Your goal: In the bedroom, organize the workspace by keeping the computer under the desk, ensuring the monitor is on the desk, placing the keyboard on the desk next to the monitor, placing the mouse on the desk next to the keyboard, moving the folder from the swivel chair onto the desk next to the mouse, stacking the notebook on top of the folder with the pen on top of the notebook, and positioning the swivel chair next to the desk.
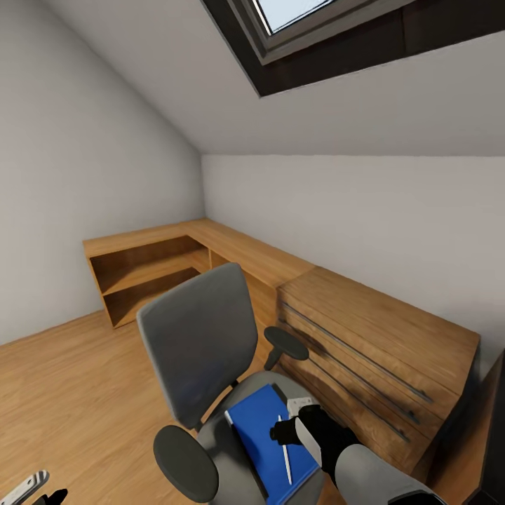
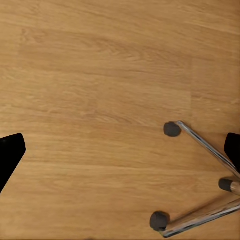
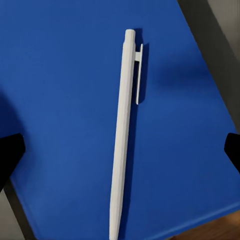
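A grey swivel chair (image 1: 200, 333) stands in front of me on the wood floor. On its seat lies a flat blue cover (image 1: 263, 428), notebook or folder, I cannot tell which. A white pen (image 1: 285, 449) rests on top of it. My right gripper (image 1: 289, 431) hovers just above the pen. In the right wrist view the pen (image 3: 122, 135) lies lengthwise on the blue cover (image 3: 60, 90), between the wide-apart fingers of the open right gripper (image 3: 120, 152). My left gripper (image 2: 120, 150) is open and empty over bare floor, near the chair's chrome legs and castors (image 2: 172, 129).
A long wooden desk top (image 1: 231, 245) with open shelves (image 1: 144, 277) runs along the far wall into the corner. A wooden drawer unit (image 1: 379, 344) stands right of the chair, close to its armrest (image 1: 286, 344). Open floor (image 1: 70, 379) lies to the left.
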### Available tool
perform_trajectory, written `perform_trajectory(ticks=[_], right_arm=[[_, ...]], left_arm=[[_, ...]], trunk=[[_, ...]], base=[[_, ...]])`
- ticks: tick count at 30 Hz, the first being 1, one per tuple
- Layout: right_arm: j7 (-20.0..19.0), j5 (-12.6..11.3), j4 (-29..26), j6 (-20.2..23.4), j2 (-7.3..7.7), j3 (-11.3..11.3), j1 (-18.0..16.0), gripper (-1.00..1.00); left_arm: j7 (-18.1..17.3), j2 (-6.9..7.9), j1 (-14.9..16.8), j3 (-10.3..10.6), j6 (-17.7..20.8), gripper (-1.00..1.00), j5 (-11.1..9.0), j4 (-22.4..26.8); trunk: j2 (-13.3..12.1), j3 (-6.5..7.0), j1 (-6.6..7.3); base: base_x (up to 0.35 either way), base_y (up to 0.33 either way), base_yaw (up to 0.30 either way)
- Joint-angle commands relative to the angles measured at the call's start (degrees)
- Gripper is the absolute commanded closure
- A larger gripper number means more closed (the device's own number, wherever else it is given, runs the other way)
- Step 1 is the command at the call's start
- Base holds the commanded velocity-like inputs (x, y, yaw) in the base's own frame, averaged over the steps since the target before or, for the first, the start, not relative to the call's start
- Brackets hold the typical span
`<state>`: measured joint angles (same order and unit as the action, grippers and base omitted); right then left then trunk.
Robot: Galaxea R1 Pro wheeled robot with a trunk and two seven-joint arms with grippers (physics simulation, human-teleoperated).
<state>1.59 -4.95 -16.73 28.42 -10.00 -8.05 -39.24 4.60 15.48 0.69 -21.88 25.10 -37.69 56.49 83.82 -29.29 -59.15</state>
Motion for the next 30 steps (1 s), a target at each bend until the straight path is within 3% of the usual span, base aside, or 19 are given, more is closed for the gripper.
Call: perform_trajectory(ticks=[1,19,30], right_arm=[[0.2,-0.5,-0.1,0.2,0.00,-0.2,0.0,-1.00],[0.2,-0.5,-0.1,0.2,0.00,-0.2,0.0,-1.00],[0.2,-0.5,-0.1,0.2,0.00,-0.2,0.0,-1.00]], left_arm=[[0.4,0.02,0.0,0.0,0.3,-1.00,-0.6,0.1],[0.5,-0.07,0.0,0.0,0.2,-1.00,-0.5,0.2],[0.5,-0.02,0.0,-0.1,0.3,-1.00,-0.6,0.1]], trunk=[[0.0,-0.06,0.00],[4.4,-2.04,-2.41],[5.7,-2.58,-3.07]], base=[[0.000,0.000,0.000],[0.000,0.000,0.000],[0.000,0.000,0.000]])
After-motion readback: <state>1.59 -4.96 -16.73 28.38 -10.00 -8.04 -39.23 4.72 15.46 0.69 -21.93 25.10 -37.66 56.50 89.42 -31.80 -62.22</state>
